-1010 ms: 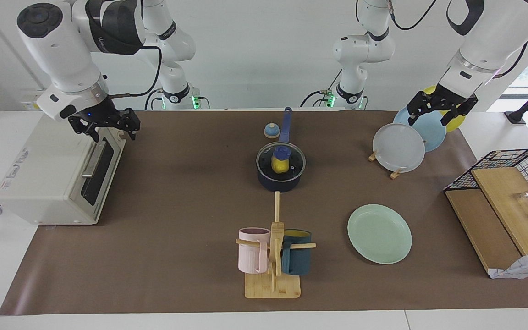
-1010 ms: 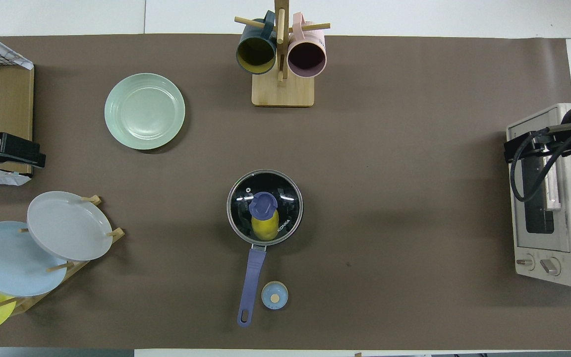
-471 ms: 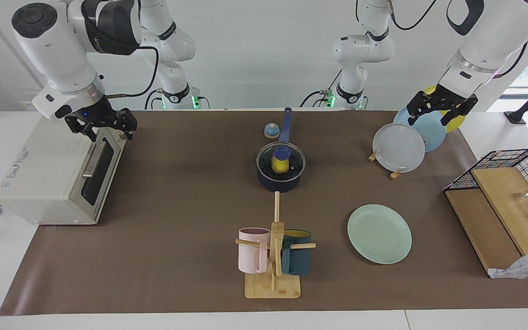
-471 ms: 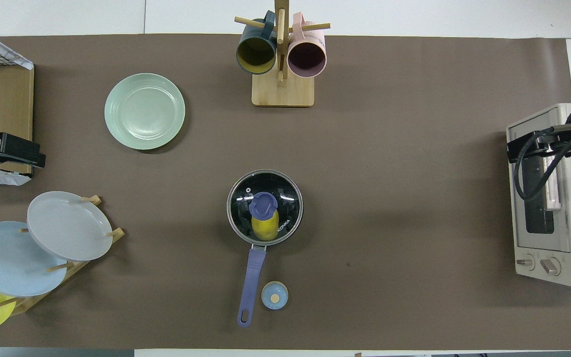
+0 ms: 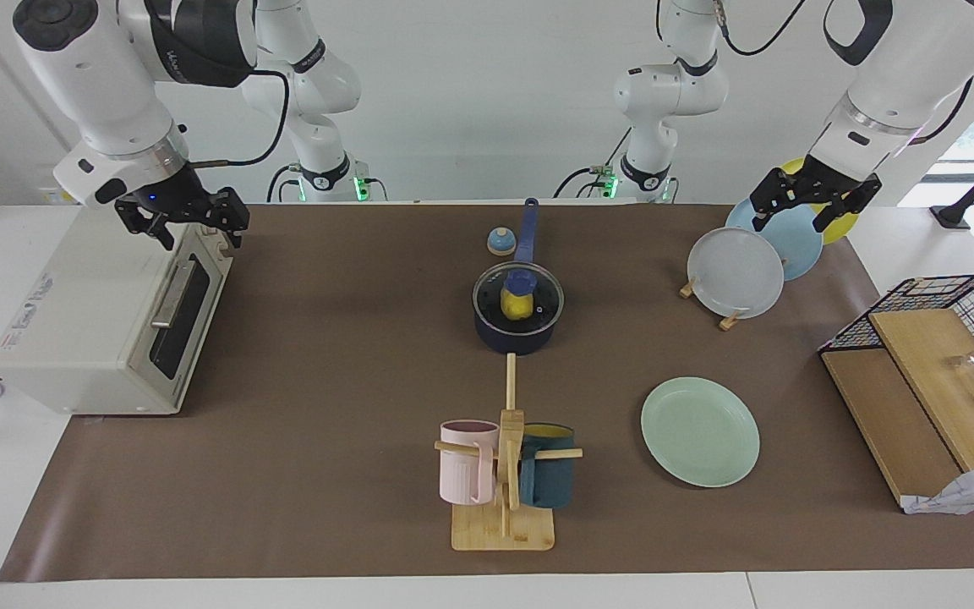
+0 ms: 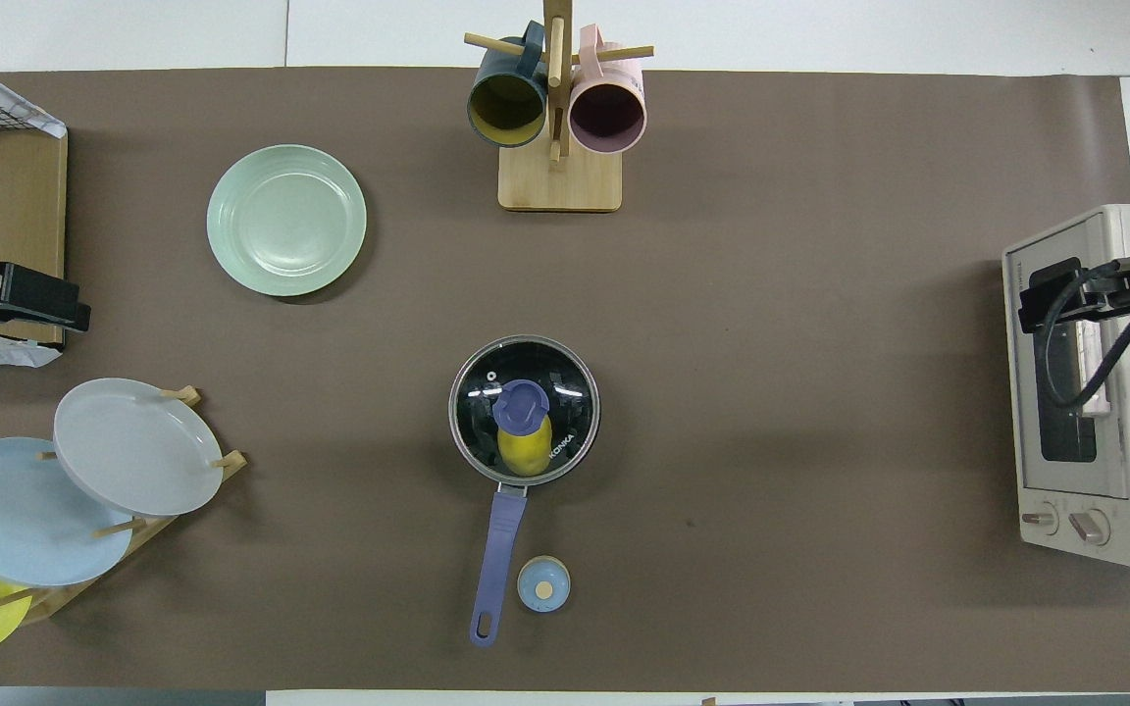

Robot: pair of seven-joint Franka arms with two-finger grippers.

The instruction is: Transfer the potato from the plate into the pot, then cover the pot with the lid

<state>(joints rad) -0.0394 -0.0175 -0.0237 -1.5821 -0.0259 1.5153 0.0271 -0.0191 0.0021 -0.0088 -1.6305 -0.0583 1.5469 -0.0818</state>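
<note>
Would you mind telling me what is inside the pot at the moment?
Through the glass lid resting on the pot, the yellow potato shows inside. The lid's blue knob covers part of the potato, and the pot's floor beneath it is hidden.

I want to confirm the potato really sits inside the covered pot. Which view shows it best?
The overhead view: the potato shows through the glass lid, inside the pot rim, only partly hidden by the knob. The facing view shows only a yellow patch under the knob.
</note>
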